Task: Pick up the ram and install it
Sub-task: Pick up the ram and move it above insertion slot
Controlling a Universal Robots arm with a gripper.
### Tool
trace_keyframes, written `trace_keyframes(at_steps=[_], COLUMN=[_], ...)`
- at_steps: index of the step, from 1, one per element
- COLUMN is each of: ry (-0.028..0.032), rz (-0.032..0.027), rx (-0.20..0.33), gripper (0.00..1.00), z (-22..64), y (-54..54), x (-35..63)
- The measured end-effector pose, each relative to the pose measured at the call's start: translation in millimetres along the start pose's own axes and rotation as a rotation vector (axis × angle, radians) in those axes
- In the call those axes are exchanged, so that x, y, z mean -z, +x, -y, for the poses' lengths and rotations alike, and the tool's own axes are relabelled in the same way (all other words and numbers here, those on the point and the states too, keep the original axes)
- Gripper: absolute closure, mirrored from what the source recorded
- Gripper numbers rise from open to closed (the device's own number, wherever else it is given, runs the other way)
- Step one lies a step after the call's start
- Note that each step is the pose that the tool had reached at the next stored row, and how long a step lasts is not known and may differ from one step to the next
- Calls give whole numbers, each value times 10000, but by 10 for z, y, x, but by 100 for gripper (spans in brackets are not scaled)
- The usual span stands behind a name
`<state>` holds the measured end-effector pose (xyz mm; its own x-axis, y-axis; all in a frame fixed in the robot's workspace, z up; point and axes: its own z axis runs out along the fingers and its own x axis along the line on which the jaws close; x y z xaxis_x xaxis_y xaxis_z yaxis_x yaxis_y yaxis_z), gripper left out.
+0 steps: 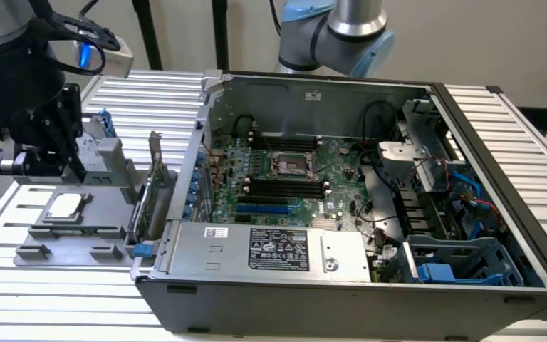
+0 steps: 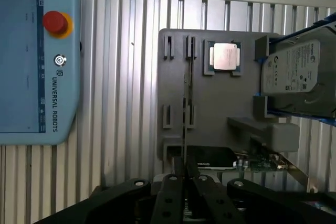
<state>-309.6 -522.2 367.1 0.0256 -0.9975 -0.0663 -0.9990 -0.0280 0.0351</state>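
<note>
Grey tray beneath black gripper, fingers clenched on ram, seen edge-on in wrist view beside CPU and drive, open case toward the exterior view's right of tray

The blue teach pendant reads "UNIVERSAL ROBOTS"; other labels are too small to read.

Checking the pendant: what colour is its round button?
The button is red on a yellow ring, clearest in the wrist view.

arm: exterior view's left, pointing down | claw: clamped on ram
</note>
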Motion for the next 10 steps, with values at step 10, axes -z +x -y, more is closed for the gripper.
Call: trace_keyframes(at_steps=[10], ry=[2], rz=[204], rx=[20], gripper=[87], z=[400], y=[-9], x=[299])
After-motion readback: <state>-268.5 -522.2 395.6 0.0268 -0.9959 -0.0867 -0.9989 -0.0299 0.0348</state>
